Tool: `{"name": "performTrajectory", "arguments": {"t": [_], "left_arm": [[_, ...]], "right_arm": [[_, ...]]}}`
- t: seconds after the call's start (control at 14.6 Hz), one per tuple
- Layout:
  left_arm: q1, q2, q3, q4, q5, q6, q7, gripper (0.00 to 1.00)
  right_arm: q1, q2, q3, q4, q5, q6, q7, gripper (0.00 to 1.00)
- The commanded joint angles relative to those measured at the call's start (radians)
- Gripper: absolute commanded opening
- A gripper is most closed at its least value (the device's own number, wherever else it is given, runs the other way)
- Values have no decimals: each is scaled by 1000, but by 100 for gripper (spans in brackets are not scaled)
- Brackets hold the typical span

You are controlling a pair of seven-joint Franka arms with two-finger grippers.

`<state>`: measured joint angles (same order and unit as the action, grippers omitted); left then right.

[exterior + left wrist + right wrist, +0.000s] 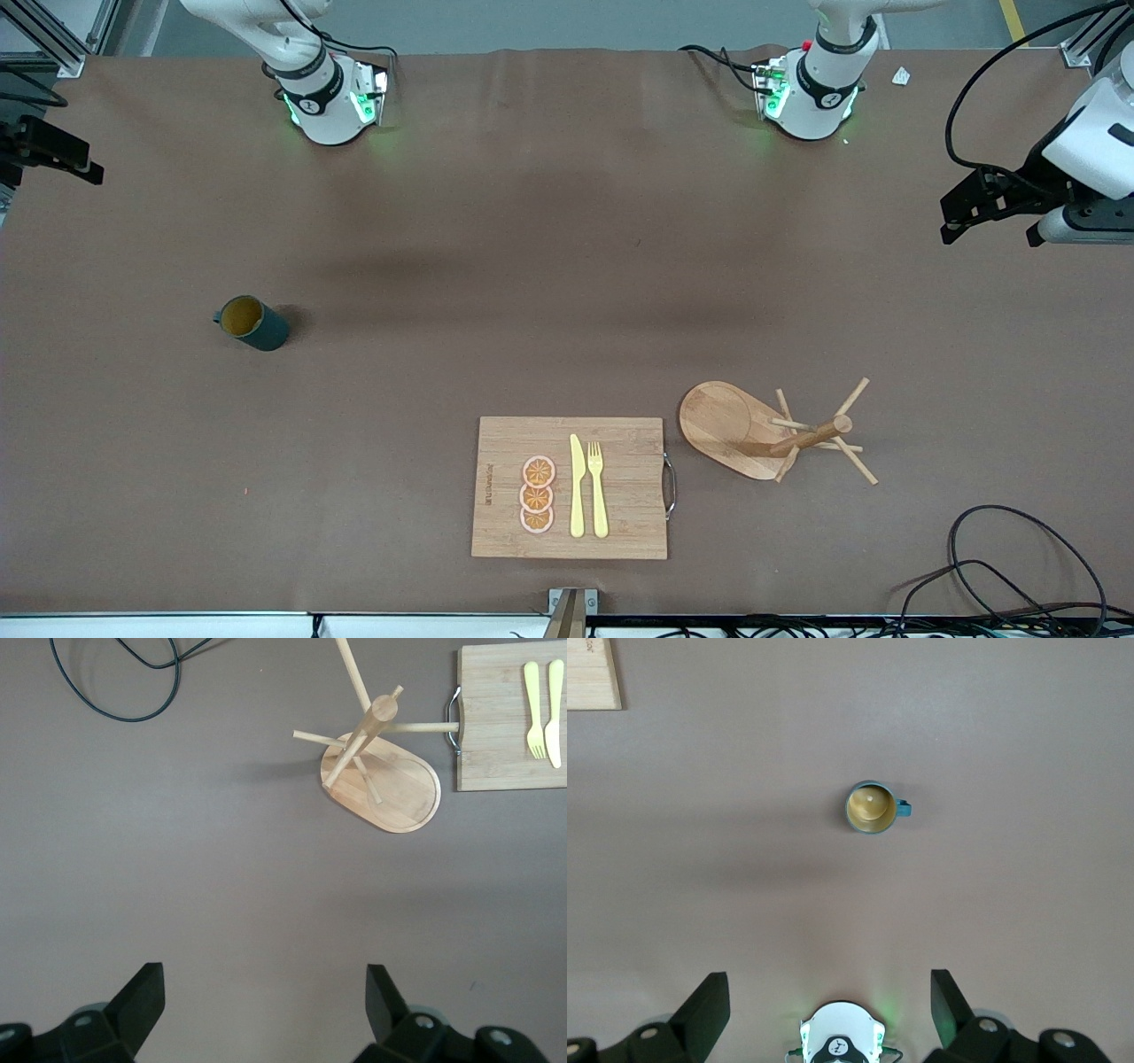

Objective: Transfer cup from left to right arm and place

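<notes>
Standing cup: upright on the bench, tan inside showing, at about nine o'clock from the bench's middle in the front view, toward the right arm's end; nothing touches it.
Right gripper: released and empty, held high over the right arm's end of the bench, with the cup in plain sight below it.
Left gripper: released and empty, up over the left arm's end at about three o'clock, waiting.
Wooden peg stand: at about five o'clock, bare, just beside the cutting board at six o'clock.
Progress: with the cup set down at the right arm's end and neither gripper on it, the handover and placing look done.
Left to do: seemingly nothing, though this one moment cannot confirm it.
</notes>
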<state>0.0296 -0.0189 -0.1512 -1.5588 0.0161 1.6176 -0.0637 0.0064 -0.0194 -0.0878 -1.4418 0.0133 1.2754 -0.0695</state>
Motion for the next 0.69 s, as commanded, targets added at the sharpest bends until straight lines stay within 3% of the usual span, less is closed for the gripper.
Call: {"name": "performTrajectory", "arguments": {"t": [0.0, 0.62], "left_arm": [[7, 7, -2, 22, -15, -21, 8, 100], [7, 8, -2, 22, -15, -21, 10, 100]], "right_arm": [[4, -103, -3, -144, 10, 82, 7, 100], [6, -99, -1, -138, 11, 110, 5, 100]]}}
